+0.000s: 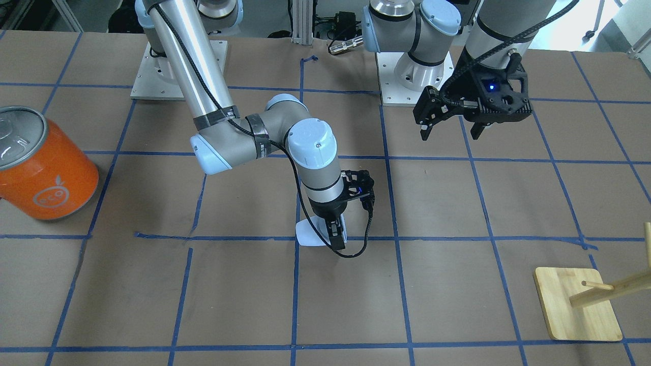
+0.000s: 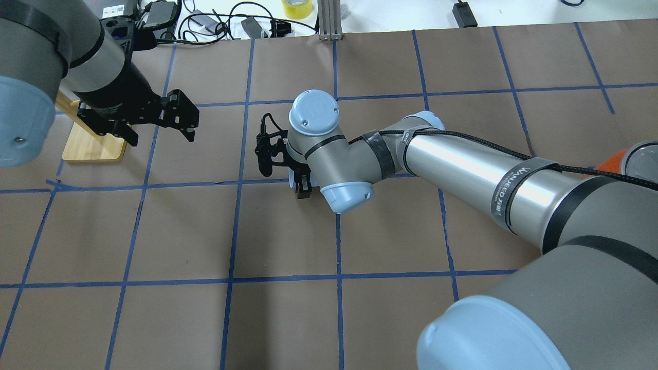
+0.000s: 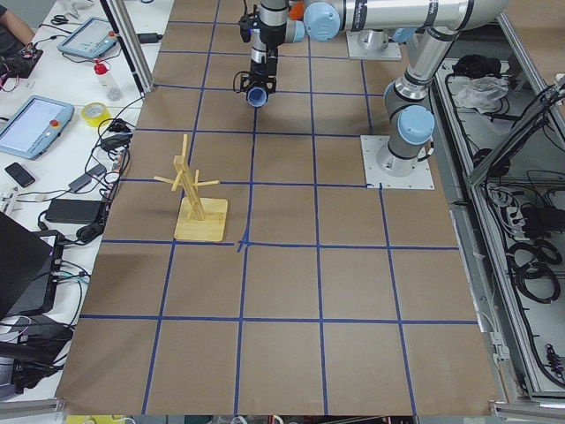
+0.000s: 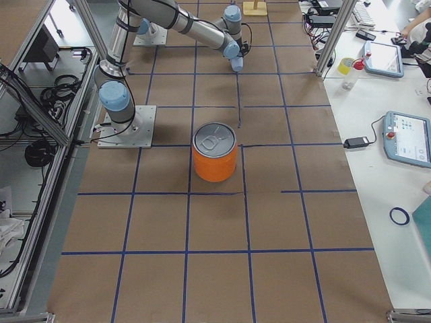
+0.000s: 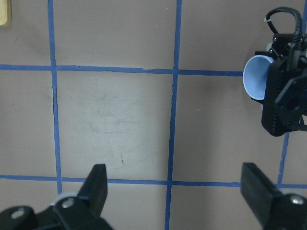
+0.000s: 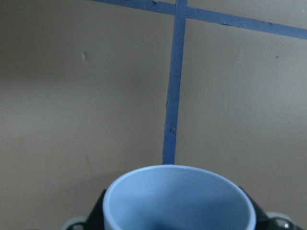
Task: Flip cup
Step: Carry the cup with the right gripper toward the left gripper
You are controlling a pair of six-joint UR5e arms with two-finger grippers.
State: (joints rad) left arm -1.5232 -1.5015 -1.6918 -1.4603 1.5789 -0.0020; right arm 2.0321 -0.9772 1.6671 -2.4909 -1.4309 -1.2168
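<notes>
The table (image 1: 457, 284), covered in brown paper with a grid of blue tape, fills the front-facing view. The right arm (image 1: 183, 66) enters from the upper left of that view and bends down to the middle of the frame. The left arm (image 1: 503, 25) comes in at the upper right and stops above the table.

A big orange can (image 1: 46, 168) with a silver top stands at the left edge, well apart from both arms. A wooden peg stand (image 1: 577, 305) on a flat pale base sits in the lower right corner.

The left gripper (image 1: 450, 133) hangs above the table in the upper right with its fingers spread wide and nothing between them. Its own wrist view shows the two fingertips far apart over bare paper.

The right gripper (image 1: 330, 235) points down at the centre of the frame, beside a blue tape line, with its fingers clamped on the cup (image 1: 310, 235).

The cup is tipped on its side, low over the paper, with its rim toward the frame's right. In the left wrist view its open mouth (image 5: 256, 76) shows at the upper right. Whether it touches the table cannot be told.
</notes>
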